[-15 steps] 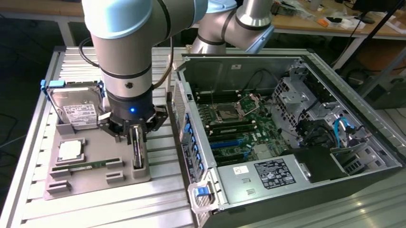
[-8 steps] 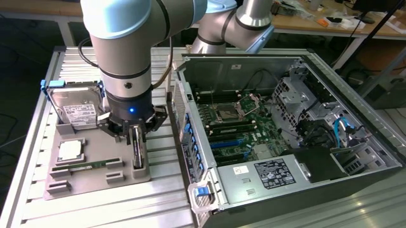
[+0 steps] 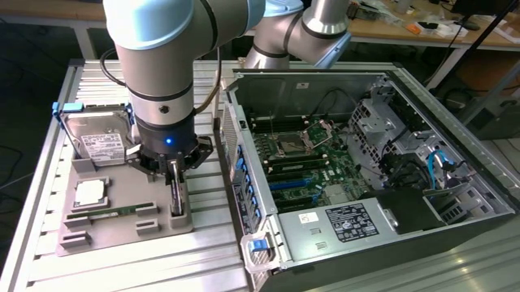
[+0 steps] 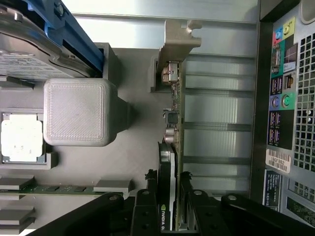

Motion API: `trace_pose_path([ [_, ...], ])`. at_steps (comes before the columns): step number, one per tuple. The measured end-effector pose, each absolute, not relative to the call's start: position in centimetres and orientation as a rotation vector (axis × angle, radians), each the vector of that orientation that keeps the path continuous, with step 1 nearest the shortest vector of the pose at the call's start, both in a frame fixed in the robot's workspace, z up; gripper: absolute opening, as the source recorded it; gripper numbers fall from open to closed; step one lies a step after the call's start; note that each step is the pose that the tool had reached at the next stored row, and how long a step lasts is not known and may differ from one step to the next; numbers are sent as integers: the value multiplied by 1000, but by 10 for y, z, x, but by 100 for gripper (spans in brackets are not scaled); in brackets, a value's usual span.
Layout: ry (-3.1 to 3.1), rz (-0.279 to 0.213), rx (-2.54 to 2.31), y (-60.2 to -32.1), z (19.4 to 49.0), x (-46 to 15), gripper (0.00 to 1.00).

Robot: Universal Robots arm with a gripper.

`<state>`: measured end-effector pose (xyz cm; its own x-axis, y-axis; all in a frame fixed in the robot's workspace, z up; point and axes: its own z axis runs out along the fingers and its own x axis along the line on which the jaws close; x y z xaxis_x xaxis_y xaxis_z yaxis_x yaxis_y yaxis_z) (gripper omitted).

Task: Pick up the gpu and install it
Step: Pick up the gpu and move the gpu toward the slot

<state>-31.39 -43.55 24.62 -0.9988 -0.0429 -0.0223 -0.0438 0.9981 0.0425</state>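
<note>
The gpu (image 3: 175, 193) stands on its edge in a slot of the grey tray (image 3: 122, 234), at the exterior view's left of the open computer case. My gripper (image 3: 173, 173) is straight above it, with the fingers down on either side of the card. In the wrist view the gpu (image 4: 173, 118) shows edge-on, with green board, black shroud and silver bracket at its far end. My gripper (image 4: 170, 201) has one black finger (image 4: 147, 199) at the shroud side and the other at the board side, closing on the card.
The tray also carries a hard drive (image 3: 101, 143), a CPU (image 3: 89, 191) and a RAM stick (image 3: 114, 212). The open case (image 3: 390, 225) lies at the exterior view's right, motherboard (image 3: 301, 161) exposed. Its rear panel (image 4: 283, 123) runs close beside the gpu.
</note>
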Motion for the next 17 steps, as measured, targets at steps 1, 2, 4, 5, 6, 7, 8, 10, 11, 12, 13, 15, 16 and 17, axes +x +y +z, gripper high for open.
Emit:
trace_pose_path([
  [1,3119,67,-68,-435,246,-314,29],
  [2,3119,67,-68,-435,246,-314,27],
  [4,3119,67,-68,-435,246,-314,27],
  [5,3119,67,-68,-435,246,-314,27],
  [6,3119,67,-68,-435,246,-314,27],
  [7,3119,67,-68,-435,246,-314,27],
  [8,3119,67,-68,-435,246,-314,27],
  [10,3119,67,-68,-435,246,-314,27],
  [11,3119,67,-68,-435,246,-314,27],
  [12,3119,67,-68,-435,246,-314,27],
  [13,3119,67,-68,-435,246,-314,27],
  [15,3119,67,-68,-435,246,-314,27],
  [16,3119,67,-68,-435,246,-314,27],
  [17,3119,67,-68,-435,246,-314,27],
])
